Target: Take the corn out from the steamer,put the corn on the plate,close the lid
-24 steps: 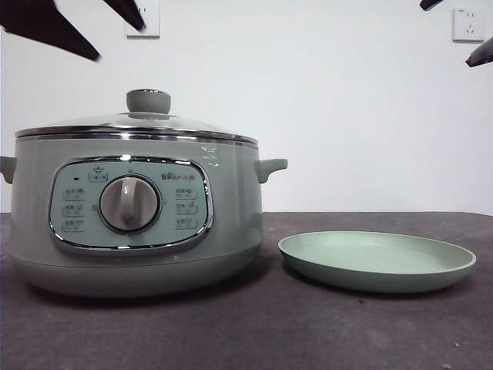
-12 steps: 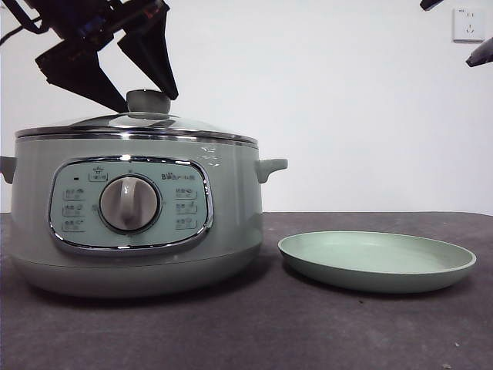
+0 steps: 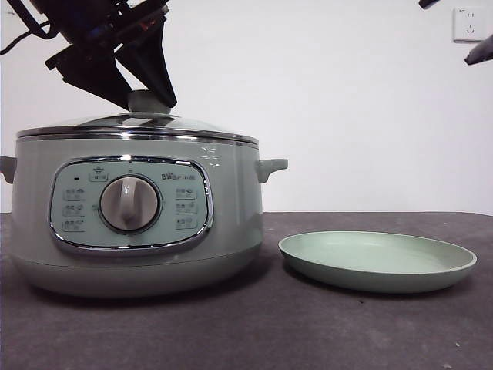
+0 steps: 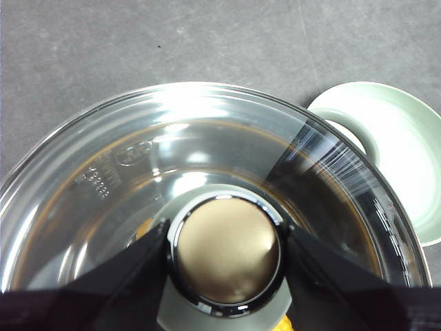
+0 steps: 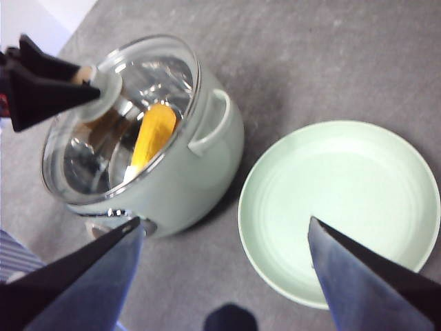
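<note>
The steamer [image 3: 131, 223] stands at the table's left with the glass lid [image 3: 139, 123] resting on it. My left gripper [image 3: 149, 104] has come down from above and is shut on the lid's pale green knob [image 4: 224, 252], one jaw pressing each side. Through the glass the yellow corn [image 5: 153, 134] lies inside the pot. To the right of the steamer sits the plate [image 3: 377, 262], with nothing on it. My right gripper [image 5: 222, 221] hangs open high at the right, by the plate's right end; its fingertips [image 3: 479, 54] show at the front view's top right corner.
The steamer's side handle [image 3: 271, 166] juts toward the plate. A dark grey tabletop [image 3: 254, 331] runs in front of both things. Two wall sockets [image 3: 468, 23] sit on the white wall behind.
My left gripper dropped from the top left corner onto the lid, and its jaws closed in on the knob. Lid, plate and right arm have not moved.
</note>
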`<act>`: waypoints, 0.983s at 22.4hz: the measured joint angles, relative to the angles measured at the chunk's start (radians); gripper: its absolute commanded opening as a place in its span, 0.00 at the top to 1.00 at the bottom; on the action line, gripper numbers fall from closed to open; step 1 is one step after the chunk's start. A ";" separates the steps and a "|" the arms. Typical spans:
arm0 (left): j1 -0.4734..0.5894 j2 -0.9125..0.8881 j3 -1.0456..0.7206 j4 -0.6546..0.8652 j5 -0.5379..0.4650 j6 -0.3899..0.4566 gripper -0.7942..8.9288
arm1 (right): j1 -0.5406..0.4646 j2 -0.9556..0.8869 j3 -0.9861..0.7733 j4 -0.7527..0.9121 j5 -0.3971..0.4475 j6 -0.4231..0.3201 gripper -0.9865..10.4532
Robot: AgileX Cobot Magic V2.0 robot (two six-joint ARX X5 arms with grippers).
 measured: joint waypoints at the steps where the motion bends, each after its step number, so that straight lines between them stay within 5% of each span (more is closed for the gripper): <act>1: 0.000 -0.001 0.000 0.000 -0.004 0.000 0.93 | 0.006 0.003 0.000 0.025 0.000 0.011 0.56; 4: -0.006 -0.026 0.003 -0.018 -0.056 -0.001 0.93 | 0.074 0.046 0.005 0.083 0.003 0.049 0.56; 15: 0.000 -0.394 0.031 -0.084 -0.475 0.000 0.93 | 0.544 0.557 0.409 0.050 0.294 0.045 0.56; 22: 0.000 -0.521 0.031 -0.132 -0.610 0.000 0.93 | 0.671 0.861 0.734 -0.106 0.438 -0.010 0.56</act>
